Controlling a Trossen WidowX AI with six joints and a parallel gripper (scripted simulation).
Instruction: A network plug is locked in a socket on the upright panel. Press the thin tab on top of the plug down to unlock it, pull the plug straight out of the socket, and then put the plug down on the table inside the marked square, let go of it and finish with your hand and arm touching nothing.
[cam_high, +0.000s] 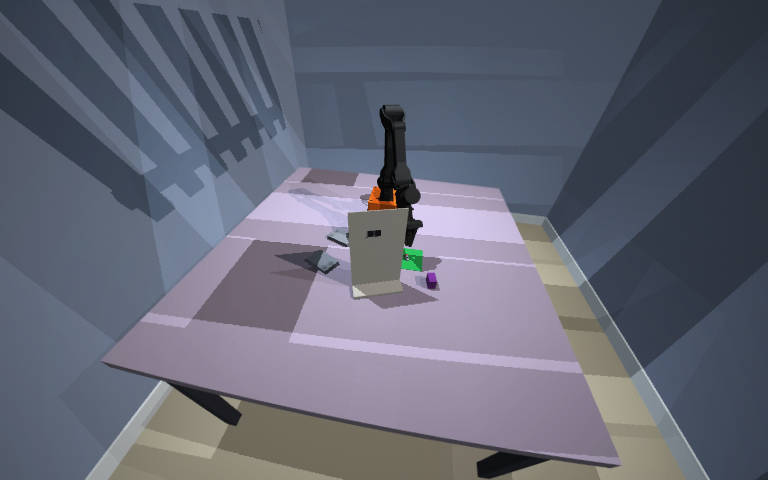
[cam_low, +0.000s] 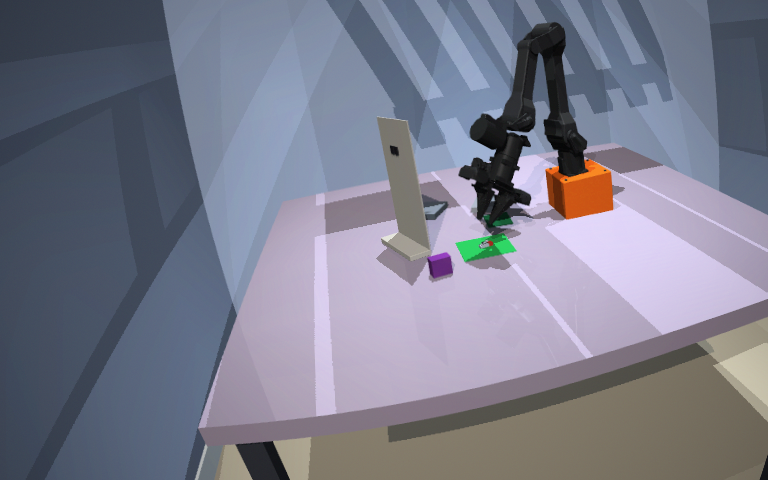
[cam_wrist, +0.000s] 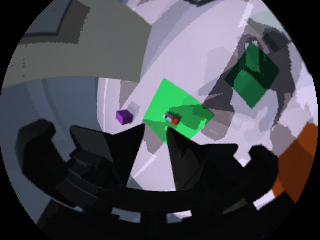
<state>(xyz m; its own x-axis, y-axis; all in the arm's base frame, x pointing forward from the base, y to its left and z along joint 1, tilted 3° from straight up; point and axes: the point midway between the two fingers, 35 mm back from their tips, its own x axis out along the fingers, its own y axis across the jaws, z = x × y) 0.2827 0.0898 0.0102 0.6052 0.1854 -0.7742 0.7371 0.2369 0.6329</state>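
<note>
Presently the black parallel-jaw gripper (cam_low: 493, 212) hangs above the table with its jaws parted and nothing between them, fingertips pointing down and clear of the surface. Below and just ahead of those fingertips lies the small grey network plug with a red tab (cam_low: 485, 244), resting inside the bright green marked square (cam_low: 485, 249) on the pale lilac table top (cam_low: 509, 328); the wrist view shows the plug (cam_wrist: 172, 119) beyond the tips, apart from both fingers. Further ahead of the gripper stands the beige upright panel (cam_low: 402, 186), with its dark socket (cam_low: 394, 150) high on the face. A small purple cube (cam_low: 440, 264) sits beyond the square, near the panel's foot. Behind the gripper, the arm rises from an orange block base (cam_low: 578, 192). A grey flat plate (cam_low: 433, 206) lies off to the gripper's side, past the panel.
</note>
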